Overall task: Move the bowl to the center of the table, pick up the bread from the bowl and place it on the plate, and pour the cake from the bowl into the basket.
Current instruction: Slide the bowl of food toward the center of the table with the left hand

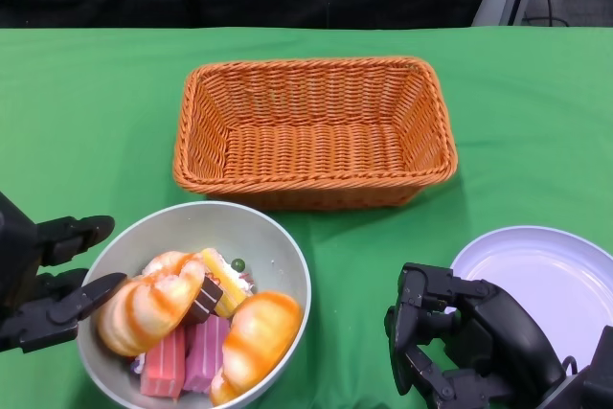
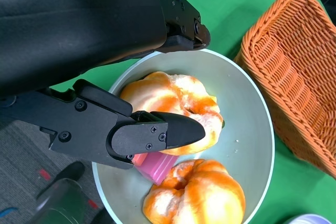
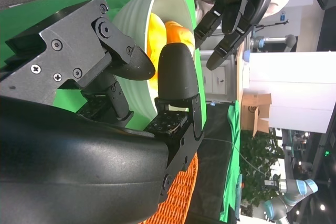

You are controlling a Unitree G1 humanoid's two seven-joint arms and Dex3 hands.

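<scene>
Bread lengthwise toward basket

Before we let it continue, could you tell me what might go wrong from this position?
1. The bowl sits at the table's near edge, heaped with bread and pink cake; a push from the left hand at its rim could tip it or spill pieces.
2. The basket stands close behind the bowl, so sliding it forward may knock the basket.
3. The right hand lies beside the plate and may nudge it.

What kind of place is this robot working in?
Probably a robotics lab or test room: a table with a green cloth holds staged food props, and the right wrist view shows another robot arm and stacked boxes beyond it.
</scene>
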